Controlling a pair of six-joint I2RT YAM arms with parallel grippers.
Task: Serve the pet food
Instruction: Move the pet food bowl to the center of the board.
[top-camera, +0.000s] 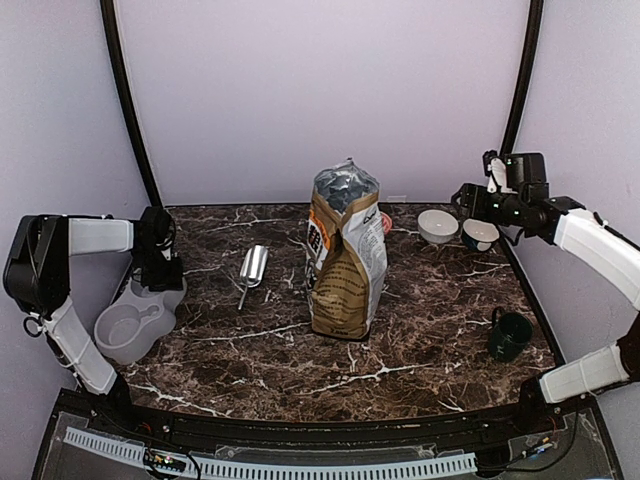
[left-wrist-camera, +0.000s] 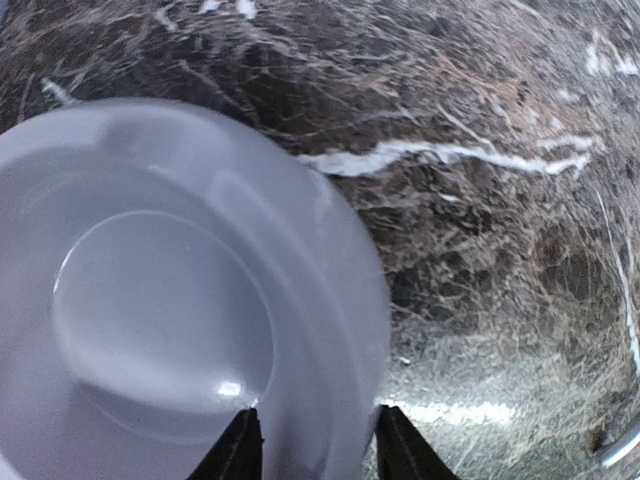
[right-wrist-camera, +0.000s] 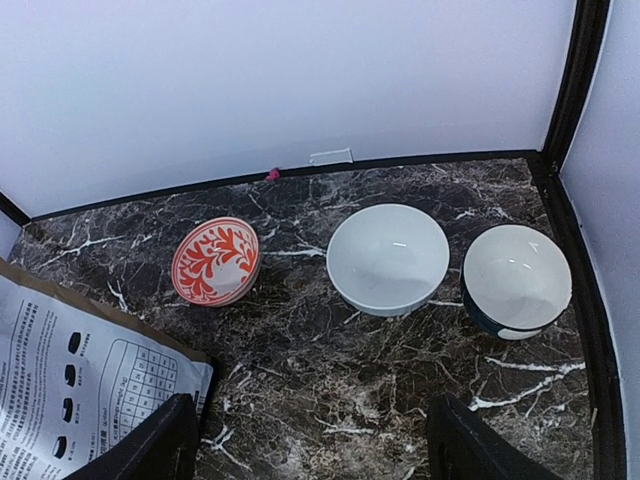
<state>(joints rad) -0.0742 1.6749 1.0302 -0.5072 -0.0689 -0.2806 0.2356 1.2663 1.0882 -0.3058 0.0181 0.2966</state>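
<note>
Pet food: no kibble shows in any view, so can't tell where it lies or how it looks. The printed bag (top-camera: 345, 255) stands upright mid-table with its top crumpled. Its inside is hidden from the top cam. The R wrist cam catches only a cut-off corner of its back panel w/ small print and a chart.

Neither gripper is at the bag. A metal scoop (top-camera: 252, 268) lies flat just L of the bag, apart from it, cup end toward the back wall. The cup looks empty.

Left gripper (left-wrist-camera: 315, 412) is well L of the bag, at the table's L edge, down on the grey plastic double bowl (top-camera: 135, 320). In the wrist view one finger sits inside the basin and the other outside, w/ the rim between them. Can't tell if they actually clamp the rim. That view is blurred and shows only one basin, partly cut off.

Right gripper (right-wrist-camera: 310, 450) is up at the back R corner, jaws spread wide w/ nothing between them. Below it, in a row near the back wall:
- a red-patterned bowl (right-wrist-camera: 215, 260), tilted, nearest the bag
- a white bowl (right-wrist-camera: 388, 258)
- a dark-sided bowl (right-wrist-camera: 515, 280)

A dark green mug (top-camera: 508, 335) stands near the R edge of the marble table (top-camera: 430, 330), well apart from the bag.
</note>
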